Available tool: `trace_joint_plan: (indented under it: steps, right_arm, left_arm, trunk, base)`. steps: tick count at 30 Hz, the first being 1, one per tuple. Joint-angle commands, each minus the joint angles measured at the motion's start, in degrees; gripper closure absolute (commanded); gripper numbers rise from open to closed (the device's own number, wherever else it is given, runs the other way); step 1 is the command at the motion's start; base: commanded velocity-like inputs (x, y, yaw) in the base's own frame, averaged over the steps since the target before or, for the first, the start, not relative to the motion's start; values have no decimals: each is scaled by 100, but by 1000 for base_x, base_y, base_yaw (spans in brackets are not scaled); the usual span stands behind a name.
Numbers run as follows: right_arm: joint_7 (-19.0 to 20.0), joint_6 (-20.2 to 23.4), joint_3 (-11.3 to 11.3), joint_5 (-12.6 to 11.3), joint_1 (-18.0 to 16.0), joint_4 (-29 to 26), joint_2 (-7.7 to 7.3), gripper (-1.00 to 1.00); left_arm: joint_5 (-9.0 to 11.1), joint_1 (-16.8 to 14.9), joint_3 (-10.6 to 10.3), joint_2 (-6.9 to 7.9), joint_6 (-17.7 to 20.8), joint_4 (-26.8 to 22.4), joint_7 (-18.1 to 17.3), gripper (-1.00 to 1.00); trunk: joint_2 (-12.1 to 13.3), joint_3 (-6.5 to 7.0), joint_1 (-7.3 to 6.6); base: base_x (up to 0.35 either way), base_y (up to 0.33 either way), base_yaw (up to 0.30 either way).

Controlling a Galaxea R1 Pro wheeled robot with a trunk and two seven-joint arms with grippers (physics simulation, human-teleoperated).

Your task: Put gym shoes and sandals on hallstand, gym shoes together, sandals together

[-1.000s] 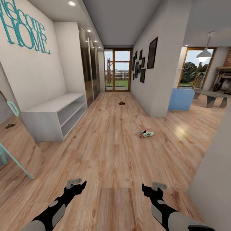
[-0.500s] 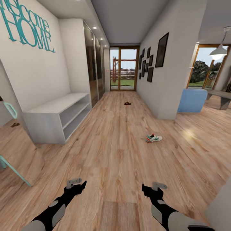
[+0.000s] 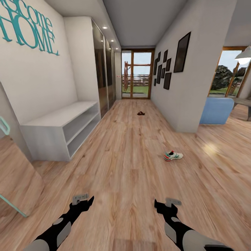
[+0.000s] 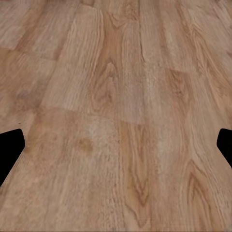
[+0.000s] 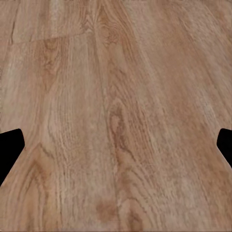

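Looking down the corridor, the head view cut off both arms at the lower edge of the frame, and the teal wall lettering (image 3: pixel 28 29) at upper left was cropped so that only part of it read. One gym shoe (image 3: pixel 173 155), white with green and red markings, lay on the corridor floor (image 3: pixel 129 167) right of centre; a single small dark object farther up the frame, probably a sandal (image 3: pixel 141 113), was too small to resolve in detail. The hallstand (image 3: pixel 61 129), a pale-grey unit with a flat top and two open tiers, stood at middle left against the wall, its shelves bare. The floor was light brown plank laminate with pronounced grain. The left gripper (image 3: pixel 85 200) and the right gripper (image 3: pixel 162 204), both black, hung low in the frame, well apart from the shoe. In each wrist view two dark fingertips (image 4: pixel 10 147) (image 5: pixel 10 147) sat at opposite edges with wood grain between them, so both sets of jaws stood wide apart and held nothing. A mirror (image 3: pixel 15 174) at lower left was cut off by the frame edge.
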Motion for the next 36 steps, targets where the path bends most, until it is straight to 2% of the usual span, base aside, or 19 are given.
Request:
trace_joint_plan:
  steps: [1, 36]
  right_arm:
    - [7, -26, -20, -32, -3, 5, 3, -100]
    - [7, -31, -20, -32, -2, 5, 1, -100]
  left_arm:
    - [60, -4, -44, 5, -22, 8, -13, -100]
    - [59, -4, -44, 5, -13, 2, -9, -100]
  trunk:
    - [-2, -6, 2]
    - [-2, -6, 2]
  base:
    - [348, 78, 1]
    - [340, 131, 0]
